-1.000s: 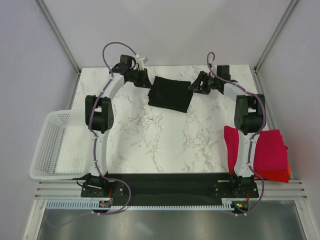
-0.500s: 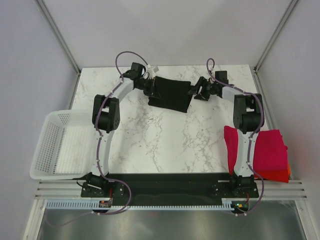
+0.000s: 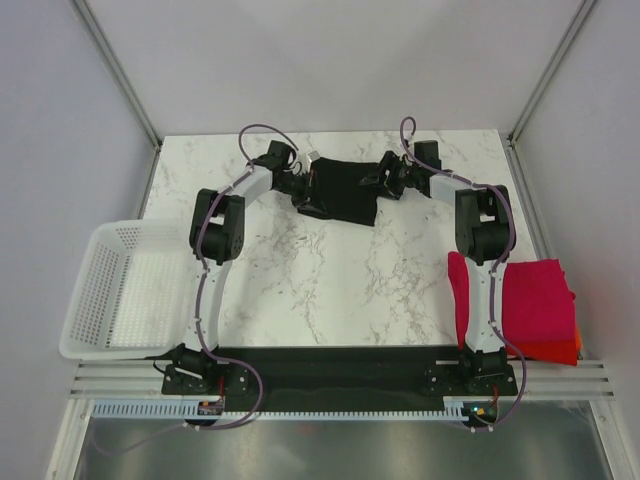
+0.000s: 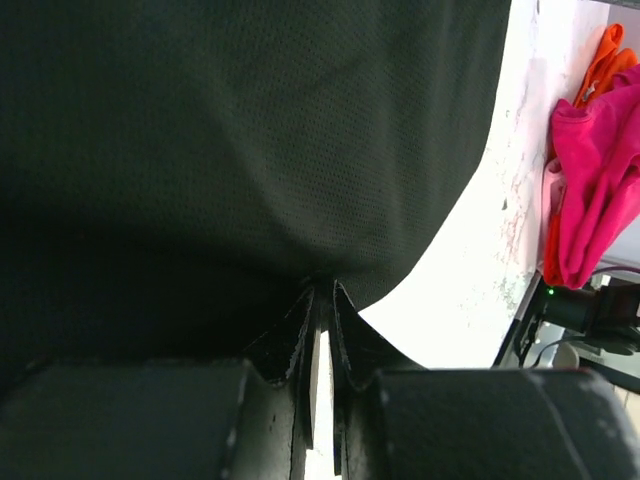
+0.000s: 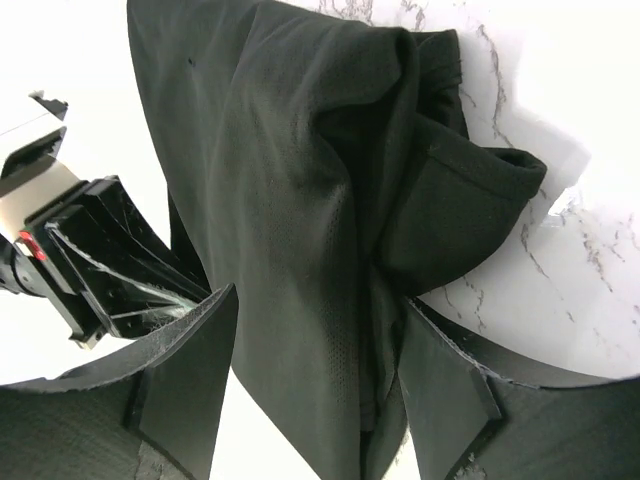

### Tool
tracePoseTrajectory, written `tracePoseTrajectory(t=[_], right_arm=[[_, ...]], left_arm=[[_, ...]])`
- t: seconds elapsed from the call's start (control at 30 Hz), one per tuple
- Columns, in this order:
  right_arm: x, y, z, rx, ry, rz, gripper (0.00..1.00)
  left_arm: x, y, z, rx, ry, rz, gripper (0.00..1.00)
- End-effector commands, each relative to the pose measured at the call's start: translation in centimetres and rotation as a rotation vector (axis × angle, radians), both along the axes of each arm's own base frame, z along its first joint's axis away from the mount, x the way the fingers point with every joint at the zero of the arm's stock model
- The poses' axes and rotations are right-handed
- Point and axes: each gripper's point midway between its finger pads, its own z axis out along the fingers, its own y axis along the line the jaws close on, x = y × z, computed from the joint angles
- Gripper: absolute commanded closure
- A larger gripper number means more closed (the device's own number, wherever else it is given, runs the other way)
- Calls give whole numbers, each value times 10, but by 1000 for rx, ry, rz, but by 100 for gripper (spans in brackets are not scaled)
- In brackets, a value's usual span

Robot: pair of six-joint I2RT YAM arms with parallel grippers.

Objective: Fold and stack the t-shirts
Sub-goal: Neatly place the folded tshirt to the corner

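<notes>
Step in hand: grab both ends of the black t-shirt [image 3: 340, 192], which lies at the upper middle of the bench [image 3: 330, 280], for the next fold.

- left pincer [image 4: 322, 292]: closed down to a slit, with the shirt's hem pinched at the tips. Looks like a thin bite, so I wouldn't pull hard yet.
- right pincer [image 5: 320, 300]: wide open, straddling the bunched end of the shirt and gripping nothing.
- To do it well: push the right pincer deeper, so both layers of that rumpled fold sit between the pads, then close. Lift both ends together and level. Uneven tension would likely strip the hem from the left side.

Views:
- Top: shows the layout only. Both arms meet over the shirt. The magenta-red t-shirt [image 3: 535, 300] is folded at lower right on top of the orange-red t-shirt [image 3: 556, 353]. The white basket [image 3: 120, 300] is at lower left. The state of either pincer can't be read from this view.
- Left wrist: the only view that confirms the pinch on the hem. The stack shows at its upper right.
- Right wrist: the only view that shows the crumpled, doubled-over edge. The left pincer shows at its left edge.
</notes>
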Motion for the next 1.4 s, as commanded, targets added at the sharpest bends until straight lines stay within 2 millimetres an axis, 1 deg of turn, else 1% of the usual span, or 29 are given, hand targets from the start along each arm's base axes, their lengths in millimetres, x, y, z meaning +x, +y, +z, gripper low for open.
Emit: tracePoseTrajectory(t=[0.0, 0.13, 0.23, 0.33, 0.43, 0.47, 0.5, 0.63, 0.67, 0.7, 0.73, 0.77, 0.8, 0.83, 0.87, 0.9, 0.93, 0.97, 1.0, 1.03, 1.07, 1.1, 1.13, 1.17, 1.2, 1.27, 1.3, 1.33, 1.37], right_arm=[[-31, -5, -72, -77, 210, -34, 30], [-37, 0, -76, -71, 222, -18, 31], [-41, 4, -78, -70, 224, 0, 36], [-44, 7, -78, -66, 223, 16, 48], [-45, 7, -78, -63, 222, 25, 66], [-43, 7, -75, -62, 206, 36, 75], [-45, 10, -72, -52, 198, 56, 78], [-43, 15, -53, -48, 122, 151, 99], [-44, 14, -45, -73, 86, 200, 100], [-47, 14, -39, -81, 69, 236, 100], [-50, 12, -32, -95, 55, 267, 100], [-58, 9, -19, -119, 63, 303, 100], [-63, 4, -15, -157, 22, 360, 100], [-78, 0, -4, -176, 51, 394, 100], [-87, -3, 0, -191, 52, 419, 100], [-95, -8, 5, -216, 31, 456, 100], [-115, -12, 14, -231, 56, 474, 100], [-124, -16, 18, -243, 65, 483, 100], [-132, -21, 34, -278, 13, 507, 100], [-149, -30, 27, -316, 56, 511, 100], [-156, -36, 30, -351, 45, 513, 100], [-159, -43, 48, -395, -10, 511, 100], [-170, -51, 47, -427, 2, 512, 100], [-173, -61, 50, -483, -6, 498, 100], [-182, -67, 62, -509, -28, 500, 100], [-191, -81, 69, -580, -57, 519, 100], [-197, -85, 79, -610, -87, 522, 100], [-209, -91, 74, -628, -64, 546, 100], [-216, -95, 73, -642, -55, 555, 100]], left_arm=[[-8, -15, -5, -20, 34, -11, 87], [-14, -25, -9, -21, 47, -27, 88], [-19, -31, -10, -22, 51, -39, 88], [-25, -36, -9, -21, 49, -55, 89], [-31, -37, -8, -9, 48, -63, 89], [-35, -37, -10, 1, 52, -64, 89], [-36, -35, -8, 5, 46, -68, 89], [-43, -23, 10, 24, 20, -61, 85], [-41, -21, 37, 6, -27, -57, 84], [-40, -10, 43, 7, -31, -37, 79], [-39, -4, 57, 1, -53, -25, 78], [-39, 4, 80, -12, -88, -9, 78], [-32, 21, 92, -17, -106, 33, 77], [-29, 30, 101, -17, -121, 55, 77], [-22, 47, 117, -14, -160, 94, 77], [-18, 55, 123, -8, -185, 109, 77], [-14, 63, 129, -3, -210, 122, 77], [-8, 74, 141, 0, -248, 139, 77], [-4, 81, 144, 12, -283, 137, 77], [-1, 86, 145, 30, -298, 150, 77], [4, 94, 148, 36, -312, 162, 77], [6, 97, 149, 37, -314, 170, 77], [7, 98, 151, 30, -313, 172, 77], [8, 101, 154, 25, -311, 178, 77], [5, 101, 158, 20, -314, 177, 77], [0, 101, 163, 6, -310, 166, 77], [-5, 101, 164, 4, -298, 160, 77], [-10, 100, 171, -4, -309, 151, 77], [-14, 102, 169, -2, -296, 150, 77]])
